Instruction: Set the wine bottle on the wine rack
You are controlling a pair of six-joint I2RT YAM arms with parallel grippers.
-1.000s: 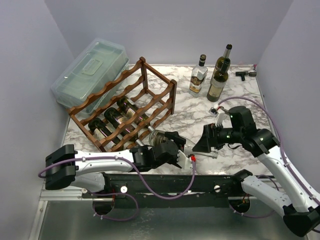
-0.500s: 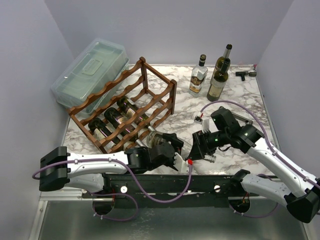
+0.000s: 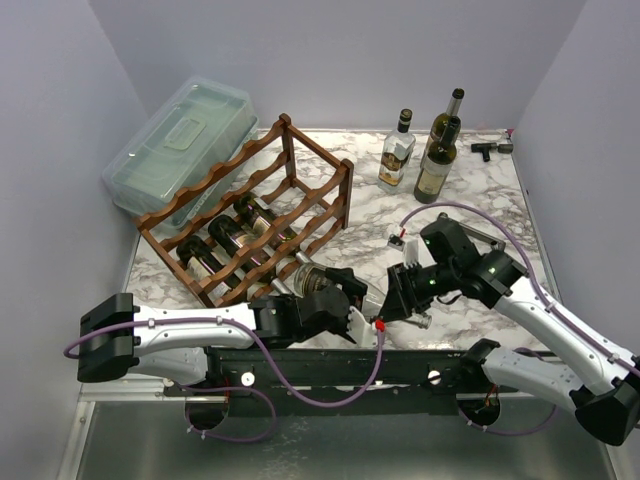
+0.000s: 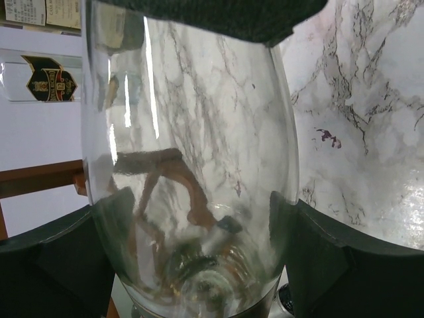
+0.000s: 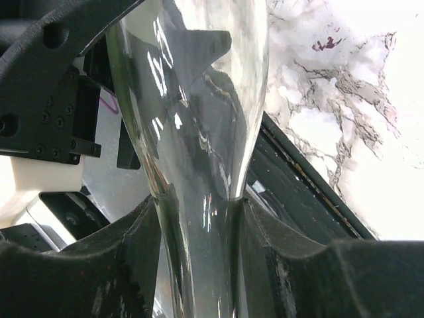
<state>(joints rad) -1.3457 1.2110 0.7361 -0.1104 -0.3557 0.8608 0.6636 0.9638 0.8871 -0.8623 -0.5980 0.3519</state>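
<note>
Near the marble table's [image 3: 372,228] front edge, just beside the scalloped reddish-brown wooden wine rack [image 3: 250,215], the smooth clear-glass wine bottle [image 4: 192,152] is held. The left gripper [image 4: 192,222] is clamped on its rounded body, the right gripper [image 5: 199,215] on its slender neck.

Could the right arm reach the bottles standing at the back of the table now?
Probably not yet. The right gripper is shut on the neck of the clear bottle, whose body the left gripper clamps. The table toward the standing bottles looks bare, so it would need to let go first.
</note>
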